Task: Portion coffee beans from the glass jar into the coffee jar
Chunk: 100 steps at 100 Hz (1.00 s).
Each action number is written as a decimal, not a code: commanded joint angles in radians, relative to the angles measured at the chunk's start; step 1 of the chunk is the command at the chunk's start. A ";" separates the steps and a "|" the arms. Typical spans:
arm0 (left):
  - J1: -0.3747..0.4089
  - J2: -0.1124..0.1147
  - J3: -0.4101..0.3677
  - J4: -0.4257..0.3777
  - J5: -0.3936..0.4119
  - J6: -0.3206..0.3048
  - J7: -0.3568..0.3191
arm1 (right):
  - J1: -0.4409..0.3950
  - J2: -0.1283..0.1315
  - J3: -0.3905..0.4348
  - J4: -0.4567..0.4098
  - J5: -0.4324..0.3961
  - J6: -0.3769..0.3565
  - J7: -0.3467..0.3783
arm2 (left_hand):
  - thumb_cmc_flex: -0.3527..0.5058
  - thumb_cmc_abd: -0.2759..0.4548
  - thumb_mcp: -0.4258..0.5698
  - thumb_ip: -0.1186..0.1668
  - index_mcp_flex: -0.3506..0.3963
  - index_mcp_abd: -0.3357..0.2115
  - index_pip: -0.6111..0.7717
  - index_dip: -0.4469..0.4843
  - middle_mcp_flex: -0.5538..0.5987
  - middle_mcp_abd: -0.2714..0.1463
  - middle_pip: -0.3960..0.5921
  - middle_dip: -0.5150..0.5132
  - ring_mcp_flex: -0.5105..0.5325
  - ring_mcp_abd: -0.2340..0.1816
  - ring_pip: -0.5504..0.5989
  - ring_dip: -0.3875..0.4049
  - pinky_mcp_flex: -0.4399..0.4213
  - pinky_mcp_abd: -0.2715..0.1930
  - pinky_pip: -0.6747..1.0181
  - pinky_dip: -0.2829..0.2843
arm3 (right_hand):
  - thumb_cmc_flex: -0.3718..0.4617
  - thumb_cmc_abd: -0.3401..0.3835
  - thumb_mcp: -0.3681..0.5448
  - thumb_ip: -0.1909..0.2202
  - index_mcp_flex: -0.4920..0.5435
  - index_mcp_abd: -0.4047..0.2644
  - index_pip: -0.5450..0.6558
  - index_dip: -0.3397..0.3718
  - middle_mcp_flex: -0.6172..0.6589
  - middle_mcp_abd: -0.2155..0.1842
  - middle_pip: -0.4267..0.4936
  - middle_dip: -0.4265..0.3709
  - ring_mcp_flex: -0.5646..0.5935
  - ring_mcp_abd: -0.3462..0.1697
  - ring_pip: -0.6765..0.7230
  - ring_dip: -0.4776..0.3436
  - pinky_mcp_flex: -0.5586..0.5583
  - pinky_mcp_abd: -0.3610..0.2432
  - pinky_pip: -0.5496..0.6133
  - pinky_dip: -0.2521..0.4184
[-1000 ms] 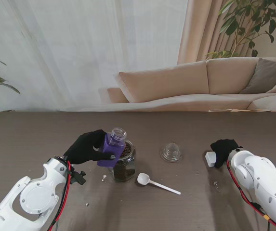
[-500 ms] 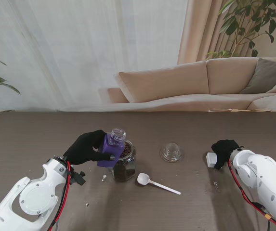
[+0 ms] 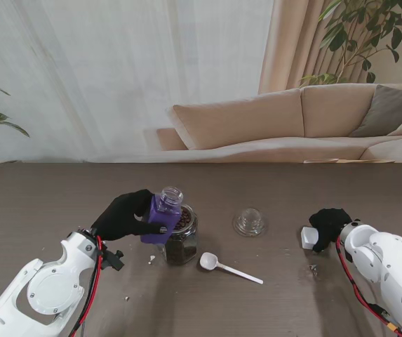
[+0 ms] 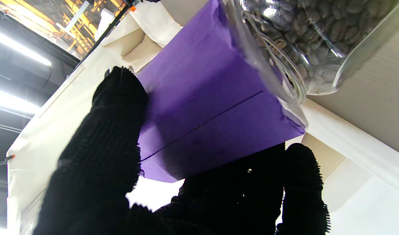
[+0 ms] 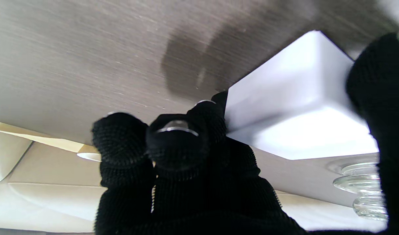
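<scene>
Coffee jar [image 3: 162, 217], purple, up off the table [image 3: 46, 203], clamped in the left hand [image 3: 122, 215]. Right against the glass jar [image 3: 182, 244], maybe touching its rim. Mouth open, no cap on. Long side nearly straight up, leaning a little: mouth up and toward the right, bottom down by the palm. Cannot see inside it.

Glass jar open too, standing on the table, lots of brown beans in it. Spoon [image 3: 218, 265] lying near it, bowl end closest, nobody holding it. Glass lid [image 3: 249, 222] farther right.

Right hand [image 3: 329, 223] well apart, low by the table, pinched on a white cap [image 3: 308, 236].

Step in hand, most likely: holding the coffee jar ready for beans. Next, probably: keep hold of the cap and lift it off the table. Keep the mouth up and steady.
</scene>
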 commanded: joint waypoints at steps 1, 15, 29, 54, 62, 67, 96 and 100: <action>0.004 -0.003 -0.004 -0.010 0.000 -0.001 -0.015 | -0.027 -0.007 0.008 -0.025 -0.011 -0.006 0.024 | 0.185 0.116 0.355 0.062 0.096 -0.047 0.395 0.062 0.086 -0.070 0.077 0.024 0.022 0.036 -0.001 0.017 -0.032 -0.056 0.048 0.032 | 0.155 0.118 0.129 0.046 0.215 -0.393 0.198 0.116 0.031 -0.157 0.025 0.033 0.009 -0.033 -0.004 0.012 -0.152 -0.018 0.048 0.005; 0.007 -0.003 -0.007 -0.012 0.001 -0.003 -0.015 | -0.044 -0.012 0.041 -0.069 -0.014 0.000 0.039 | 0.184 0.117 0.356 0.063 0.097 -0.047 0.396 0.063 0.087 -0.071 0.077 0.024 0.022 0.035 0.000 0.017 -0.032 -0.056 0.049 0.033 | 0.153 0.118 0.129 0.045 0.214 -0.390 0.194 0.125 0.032 -0.154 0.025 0.036 0.010 -0.035 -0.002 0.013 -0.151 -0.017 0.048 0.004; 0.009 -0.003 -0.007 -0.013 0.002 -0.001 -0.011 | -0.054 -0.020 0.069 -0.110 0.002 0.009 0.070 | 0.185 0.116 0.356 0.062 0.097 -0.048 0.396 0.063 0.087 -0.071 0.077 0.024 0.023 0.034 0.000 0.017 -0.032 -0.056 0.049 0.033 | 0.156 0.118 0.129 0.045 0.214 -0.390 0.190 0.131 0.029 -0.151 0.023 0.038 0.009 -0.035 -0.002 0.013 -0.150 -0.017 0.047 0.004; 0.008 -0.003 -0.008 -0.014 -0.002 -0.002 -0.013 | -0.059 -0.038 0.096 -0.171 0.084 0.063 0.134 | 0.184 0.117 0.357 0.062 0.097 -0.046 0.395 0.062 0.086 -0.070 0.077 0.024 0.021 0.035 -0.001 0.017 -0.033 -0.056 0.047 0.032 | 0.165 0.118 0.126 0.048 0.211 -0.383 0.189 0.143 0.030 -0.143 0.022 0.040 0.009 -0.033 0.003 0.015 -0.145 -0.009 0.045 0.002; 0.008 -0.003 -0.010 -0.014 -0.003 -0.003 -0.013 | -0.055 -0.045 0.099 -0.186 0.122 0.087 0.152 | 0.185 0.116 0.357 0.062 0.097 -0.045 0.395 0.062 0.087 -0.069 0.077 0.024 0.021 0.035 -0.001 0.017 -0.033 -0.055 0.047 0.032 | 0.167 0.116 0.125 0.048 0.211 -0.379 0.189 0.145 0.031 -0.140 0.022 0.041 0.010 -0.032 0.005 0.016 -0.145 -0.008 0.044 0.002; 0.008 -0.003 -0.011 -0.014 -0.003 -0.004 -0.013 | -0.053 -0.049 0.102 -0.198 0.148 0.103 0.165 | 0.185 0.116 0.357 0.062 0.097 -0.045 0.395 0.062 0.086 -0.070 0.077 0.025 0.021 0.035 -0.001 0.017 -0.033 -0.055 0.047 0.032 | 0.168 0.116 0.124 0.048 0.212 -0.377 0.188 0.146 0.031 -0.139 0.022 0.042 0.009 -0.031 0.006 0.016 -0.145 -0.006 0.044 0.002; 0.002 -0.003 -0.010 -0.009 -0.009 -0.005 -0.016 | -0.054 -0.072 0.125 -0.319 0.276 0.185 0.217 | 0.187 0.116 0.357 0.063 0.097 -0.044 0.394 0.062 0.086 -0.067 0.076 0.025 0.019 0.038 -0.002 0.017 -0.035 -0.055 0.047 0.032 | 0.181 0.114 0.119 0.052 0.216 -0.356 0.183 0.150 0.035 -0.123 0.018 0.044 0.008 -0.018 0.011 0.018 -0.146 0.004 0.044 0.004; 0.000 -0.003 -0.009 -0.008 -0.011 -0.007 -0.017 | -0.054 -0.075 0.127 -0.339 0.289 0.193 0.222 | 0.187 0.117 0.356 0.063 0.097 -0.044 0.394 0.062 0.085 -0.068 0.075 0.025 0.019 0.037 -0.002 0.017 -0.035 -0.055 0.046 0.032 | 0.183 0.112 0.117 0.053 0.215 -0.353 0.182 0.150 0.035 -0.123 0.018 0.044 0.008 -0.017 0.011 0.018 -0.146 0.005 0.044 0.004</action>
